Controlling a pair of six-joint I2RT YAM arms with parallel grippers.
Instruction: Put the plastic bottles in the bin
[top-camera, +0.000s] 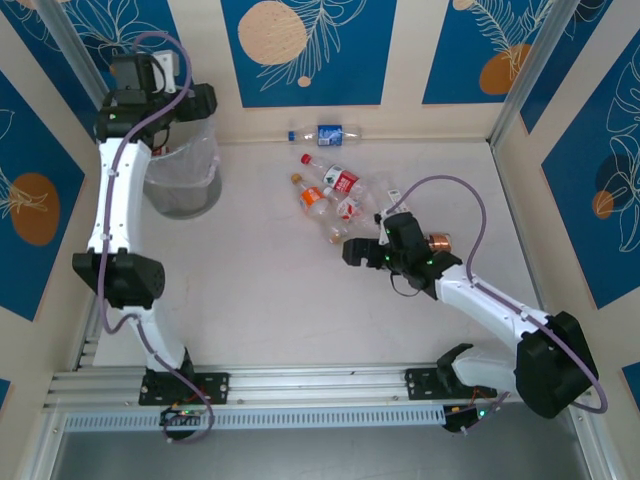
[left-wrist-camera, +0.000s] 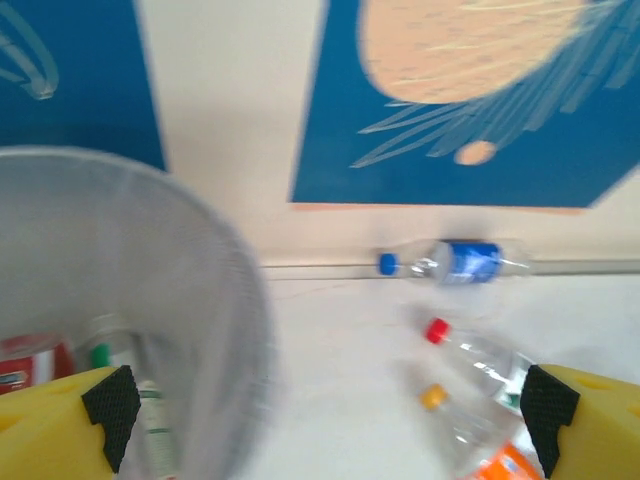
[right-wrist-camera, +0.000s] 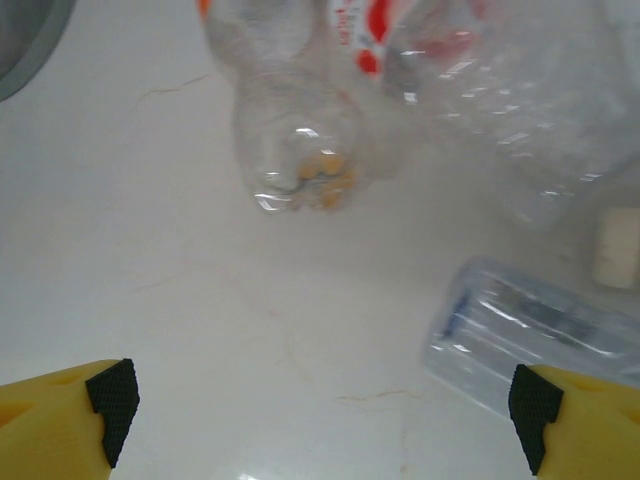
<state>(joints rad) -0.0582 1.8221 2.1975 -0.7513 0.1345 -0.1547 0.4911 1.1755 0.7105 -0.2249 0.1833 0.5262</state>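
Observation:
The grey bin (top-camera: 182, 178), lined with a clear bag, stands at the back left. My left gripper (top-camera: 203, 101) hovers open at its far rim, holding nothing. In the left wrist view the bin (left-wrist-camera: 170, 300) holds bottles, one with a red label (left-wrist-camera: 28, 365). A blue-labelled bottle (top-camera: 328, 133) lies by the back wall. Several bottles (top-camera: 335, 195) lie clustered mid-table, red-capped (left-wrist-camera: 470, 350) and orange-capped (left-wrist-camera: 450, 415) among them. My right gripper (top-camera: 360, 252) sits open just short of the cluster. Its view shows a bottle base (right-wrist-camera: 300, 140), a crushed bottle (right-wrist-camera: 520, 110) and a clear bottle (right-wrist-camera: 540, 335) beside the right finger.
Another bottle with a coppery end (top-camera: 437, 243) lies against my right arm's wrist. A loose white cap (right-wrist-camera: 617, 248) lies by the crushed bottles. Patterned walls close in the table on three sides. Bare tabletop (top-camera: 250, 290) stretches between the arms.

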